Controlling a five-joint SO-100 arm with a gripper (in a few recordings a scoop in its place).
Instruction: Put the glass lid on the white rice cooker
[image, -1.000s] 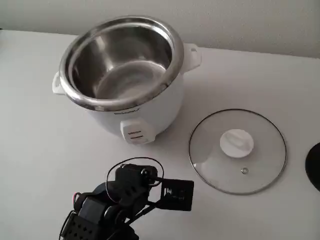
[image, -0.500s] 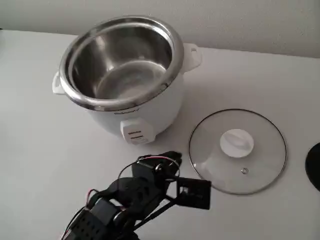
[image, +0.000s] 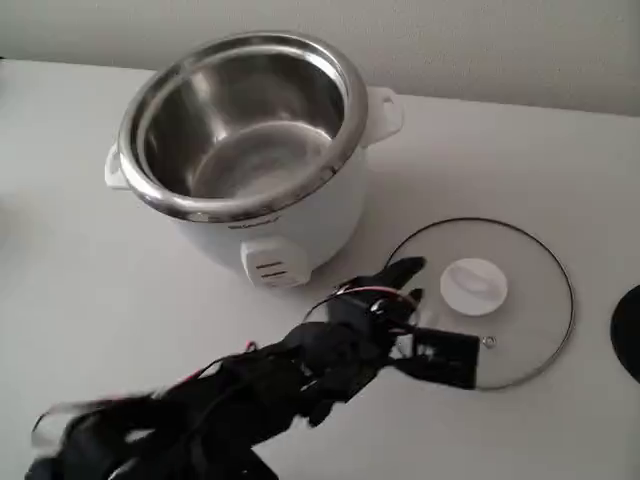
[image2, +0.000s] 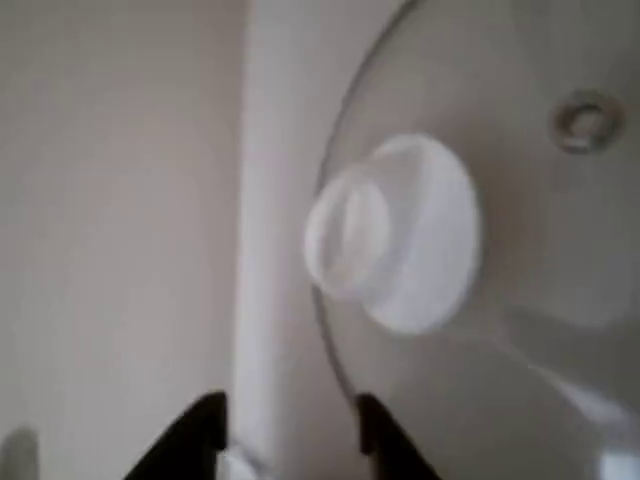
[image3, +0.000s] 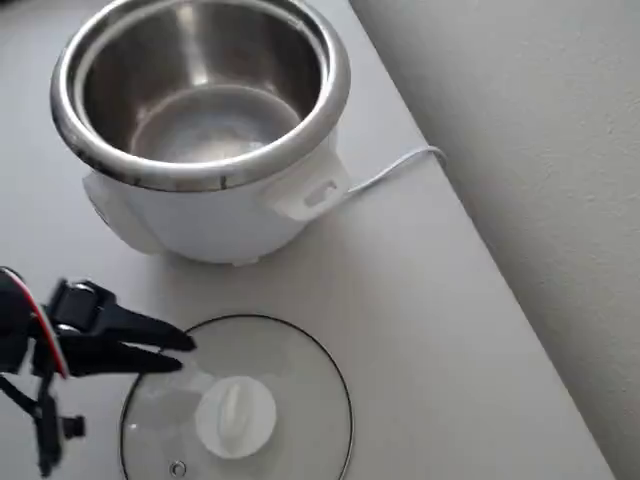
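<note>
White bench (image: 90, 260) carries the white rice cooker (image: 250, 150) at far left in the fixed view, its steel inner pot uncovered and its switch panel facing the near side. To its right and nearer lies the glass lid (image: 510, 330), flat on the bench, white knob (image: 473, 286) up. A black arm, blurred at its near end, reaches in from the near left; its claw (image: 408, 282) sits over the lid's left edge, just left of the knob, the fingers parted with a small gap and nothing between them. A dark round object (image: 629, 333) is cut off by the overhead view's right edge.

From the wrist view, two dark fingertips (image2: 195, 425) stand apart at the bottom of the picture, released and empty. Beyond them the glass lid (image2: 520, 330) fills the right side, its knob (image2: 395, 232) large and soft-focused, the small metal steam vent (image2: 585, 118) at upper right. The lid's rim curves past the gap between the fingertips, pale bench (image2: 110, 220) showing to the left.

Seen from the overhead view, the white rice cooker (image3: 200, 130) stands at the top, a white cord (image3: 395, 168) trailing from it to the right. The glass lid (image3: 290, 370) rests below it, well clear of the cooker. The claw (image3: 180, 352) comes in from the left, its two black fingers open and pointing at the lid's left rim, short of the knob (image3: 235, 416).
</note>
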